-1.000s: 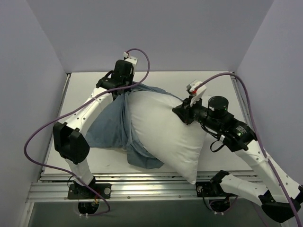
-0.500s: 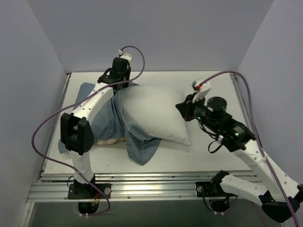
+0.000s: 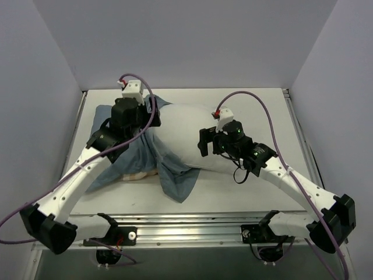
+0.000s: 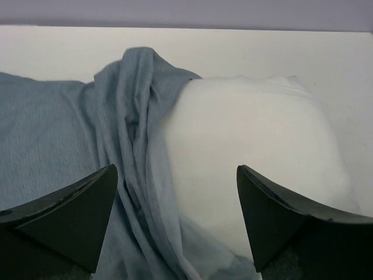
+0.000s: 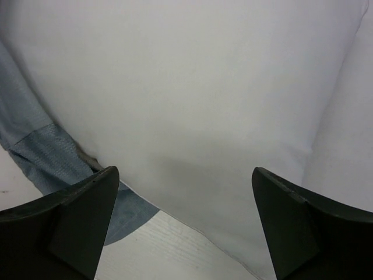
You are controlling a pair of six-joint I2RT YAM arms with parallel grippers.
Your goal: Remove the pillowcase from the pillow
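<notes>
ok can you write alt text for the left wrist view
A plump white pillow lies on a white table, one end covered by a bunched blue pillowcase. The left end effector hangs open over them in the foreground, its two dark fingers spread wide and holding nothing.

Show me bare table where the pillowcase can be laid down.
Bare table lies far right, between the pillow and the right edge, and along the near edge right of the pillowcase flap. The left half is crowded with fabric.
</notes>
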